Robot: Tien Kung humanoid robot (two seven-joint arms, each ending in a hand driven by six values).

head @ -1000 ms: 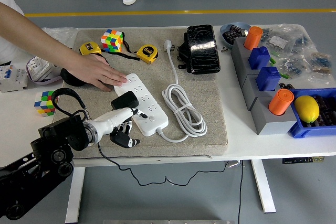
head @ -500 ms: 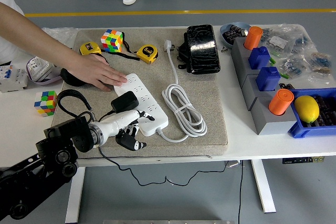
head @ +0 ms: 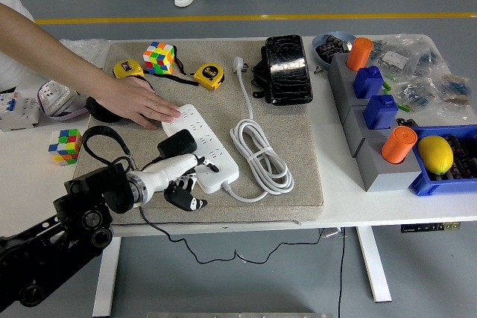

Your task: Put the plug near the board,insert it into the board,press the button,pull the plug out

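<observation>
Person's hand (head: 138, 102): palm flat on the far left end of the power strip (head: 203, 147), pressing it to the mat (head: 298, 147).
Left hand (head: 177, 176): at the strip's near left edge, index finger stretched out over the strip, the other fingers curled; whether they grip the plug cannot be told.
Plug (head: 177, 143): black, seated on the strip just above that hand.
White cord (head: 261, 158): coiled right of the strip.

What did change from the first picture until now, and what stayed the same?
The left hand slid a little toward the right, along the near end of the white power strip, beside the black plug. The person's hand stayed pressed on the strip's far end; everything else kept its place.
</observation>
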